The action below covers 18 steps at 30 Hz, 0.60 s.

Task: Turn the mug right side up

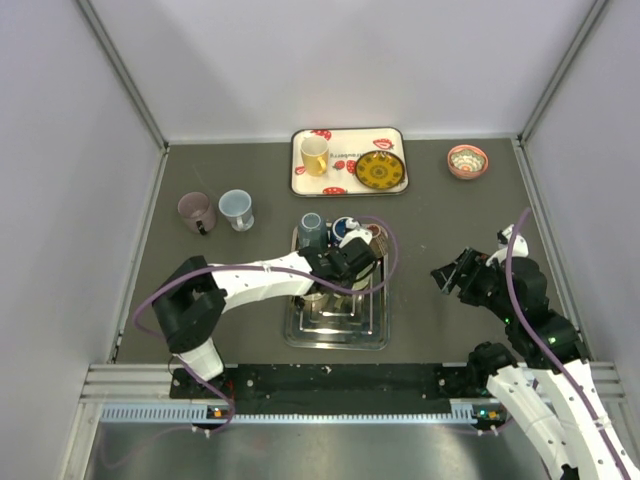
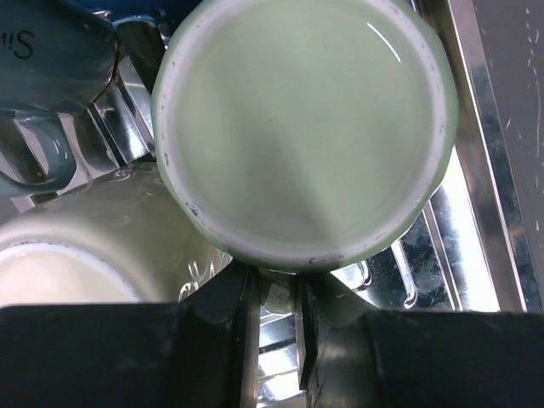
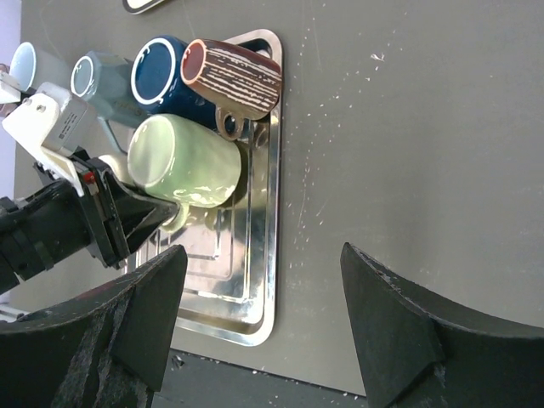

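The mug (image 2: pixel 302 127) is pale green and its flat bottom faces the left wrist camera. In the right wrist view the mug (image 3: pixel 183 161) lies tilted on its side over the metal tray (image 3: pixel 263 280), handle pointing down. My left gripper (image 2: pixel 276 314) is shut on the mug's handle (image 2: pixel 280 297), which sits pinched between the two black fingers. From above, the left gripper (image 1: pixel 345 262) hides most of the mug. My right gripper (image 1: pixel 450 275) hovers over bare table to the right of the tray, jaws wide open and holding nothing.
A navy mug (image 3: pixel 161 72), a brown striped mug (image 3: pixel 234 76), a grey-blue mug (image 3: pixel 98 81) and a cream mug (image 2: pixel 85 246) crowd the tray's far end. A pink mug (image 1: pixel 196 211) and a light blue cup (image 1: pixel 237 209) stand left. A patterned tray (image 1: pixel 348 185) and a bowl (image 1: pixel 467 160) sit behind.
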Available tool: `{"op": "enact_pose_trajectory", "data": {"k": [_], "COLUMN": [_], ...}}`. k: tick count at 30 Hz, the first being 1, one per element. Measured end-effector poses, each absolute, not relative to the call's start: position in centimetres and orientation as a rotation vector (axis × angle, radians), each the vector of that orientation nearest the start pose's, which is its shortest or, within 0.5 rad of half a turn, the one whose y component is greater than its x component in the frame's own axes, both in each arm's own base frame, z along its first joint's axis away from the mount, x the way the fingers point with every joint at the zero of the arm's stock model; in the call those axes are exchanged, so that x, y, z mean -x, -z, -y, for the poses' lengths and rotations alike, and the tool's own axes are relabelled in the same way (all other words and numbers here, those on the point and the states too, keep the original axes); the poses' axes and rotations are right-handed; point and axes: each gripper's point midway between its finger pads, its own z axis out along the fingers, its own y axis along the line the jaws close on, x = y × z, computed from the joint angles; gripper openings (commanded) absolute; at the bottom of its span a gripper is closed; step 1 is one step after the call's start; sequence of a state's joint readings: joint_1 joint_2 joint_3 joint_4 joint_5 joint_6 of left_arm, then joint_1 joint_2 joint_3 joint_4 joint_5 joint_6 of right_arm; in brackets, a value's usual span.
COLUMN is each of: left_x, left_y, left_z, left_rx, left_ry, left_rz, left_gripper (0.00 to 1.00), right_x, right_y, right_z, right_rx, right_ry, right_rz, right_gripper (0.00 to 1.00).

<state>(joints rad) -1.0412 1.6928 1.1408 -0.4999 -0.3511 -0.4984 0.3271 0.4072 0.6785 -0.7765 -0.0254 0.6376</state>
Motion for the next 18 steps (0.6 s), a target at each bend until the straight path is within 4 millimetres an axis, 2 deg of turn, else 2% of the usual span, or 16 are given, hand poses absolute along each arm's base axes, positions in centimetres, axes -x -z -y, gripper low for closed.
{"op": "enact_pose_trajectory", "data": {"k": [9,18], "left_x": [-23.5,-23.6], "left_y": [-6.0,-5.7], "left_z": [31.3,31.1], "left_rx": [-0.547,-0.523], "left_ry": [0.169,0.178], "left_rz": [-2.476,-2.468], "left_gripper": [0.00,0.21], "right_x": [-18.1,-18.1], "right_y": [-19.0,-18.7], "right_z": [-9.3,-9.3], "right_rx": [-0.313,-0.315], "right_ry": [-0.608,-0.603], "right_rz": [-2.117,-2.130], "right_gripper": [0.73,0.73]}}
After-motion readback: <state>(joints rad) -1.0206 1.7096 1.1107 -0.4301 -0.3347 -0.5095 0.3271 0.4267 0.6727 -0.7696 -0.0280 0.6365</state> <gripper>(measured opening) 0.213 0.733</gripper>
